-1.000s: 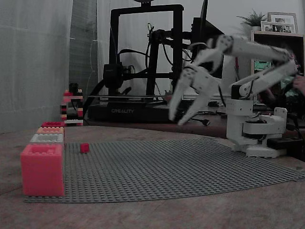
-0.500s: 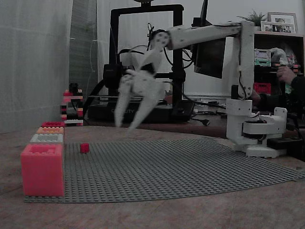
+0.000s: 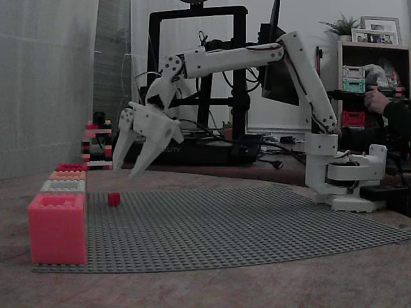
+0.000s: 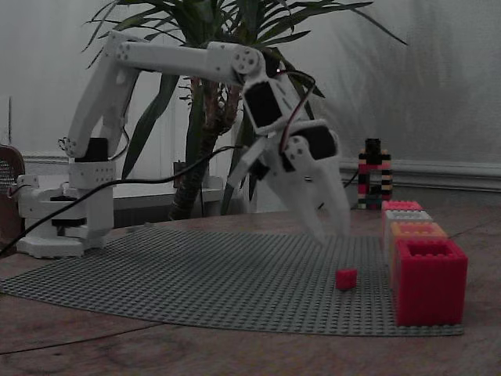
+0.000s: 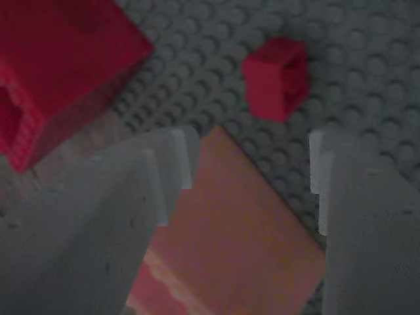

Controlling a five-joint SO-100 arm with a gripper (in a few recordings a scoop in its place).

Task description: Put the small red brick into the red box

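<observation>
The white pincer [image 3: 128,172] hangs in the air in the left middle of a fixed view, with its two fingers spread apart and nothing between them. Its tips point down toward the grey studded baseplate [image 3: 244,224] and are above it, not touching. In the other fixed view the pincer [image 4: 329,233] is at the centre right, also released, with the tips pointing down and to the right.

The small red brick [image 3: 114,199] sits on the baseplate at the lower left of that view, below the pincer tips and a little to the left, apart from them. In the other fixed view the small red brick [image 4: 346,278] is at the lower right, just left of the nearest box. In the wrist view the small red brick [image 5: 277,79] is in the upper middle, beyond the gap between the two pale fingers [image 5: 138,197].

A row of boxes stands along the left edge of the baseplate. The nearest one [image 3: 56,228] looks bright pinkish red. Behind it come a grey box [image 3: 63,186] and an orange box [image 3: 67,174]. At the far end is the red box [image 3: 70,167], darker and small in the frame; the brick is well apart from it. A striped brick tower [image 3: 96,144] stands behind the row on the desk [image 3: 212,289].
</observation>
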